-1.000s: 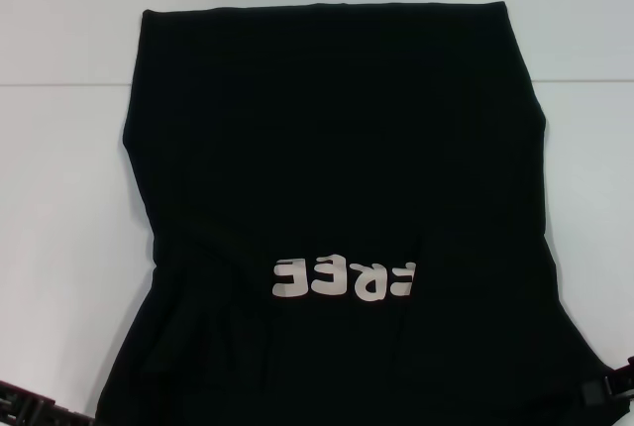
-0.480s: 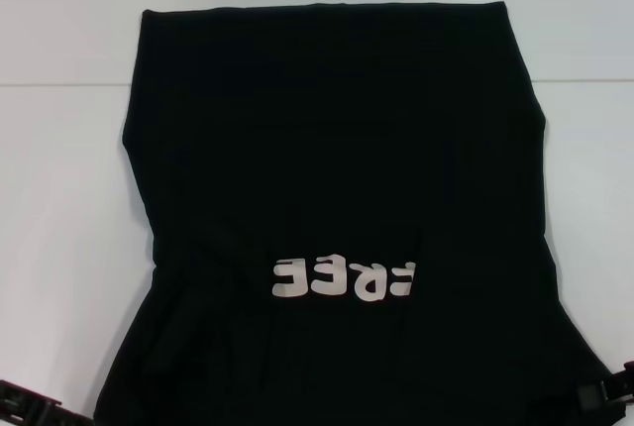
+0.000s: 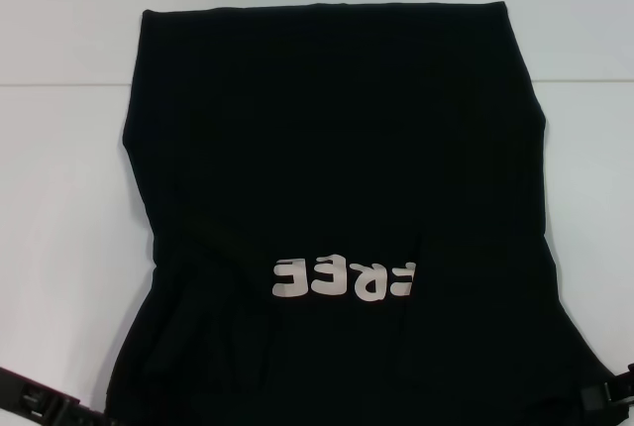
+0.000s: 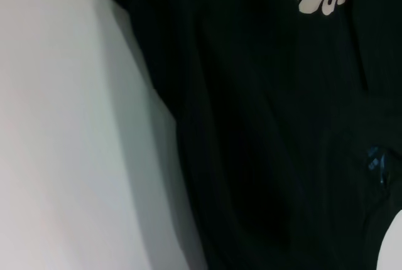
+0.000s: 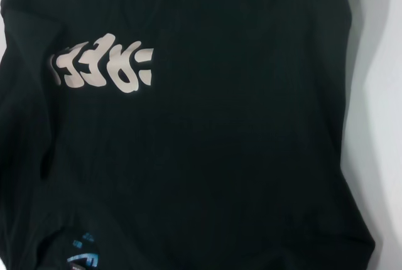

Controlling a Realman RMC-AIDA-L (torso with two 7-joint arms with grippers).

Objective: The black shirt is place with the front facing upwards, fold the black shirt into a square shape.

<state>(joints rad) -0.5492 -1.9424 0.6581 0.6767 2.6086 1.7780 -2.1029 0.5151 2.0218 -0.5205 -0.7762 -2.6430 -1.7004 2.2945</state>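
The black shirt (image 3: 337, 178) lies spread on the white table (image 3: 59, 198), white "FREE" letters (image 3: 347, 279) facing up, sleeves folded in. Its near part runs off the bottom of the head view, with creases at the near left. The shirt also covers the right part of the left wrist view (image 4: 270, 125) and most of the right wrist view (image 5: 188, 125). My left gripper (image 3: 35, 404) shows only as a black part at the bottom left corner, beside the shirt's near left edge. My right gripper (image 3: 609, 394) shows at the bottom right corner, at the shirt's near right edge.
The white table surface shows on both sides of the shirt and beyond its far edge (image 3: 327, 8). A faint seam line (image 3: 59, 84) crosses the table at the far side.
My left gripper has moved slightly inward along the bottom left. The folds at the shirt's near left have shifted a little. The right gripper has barely moved.
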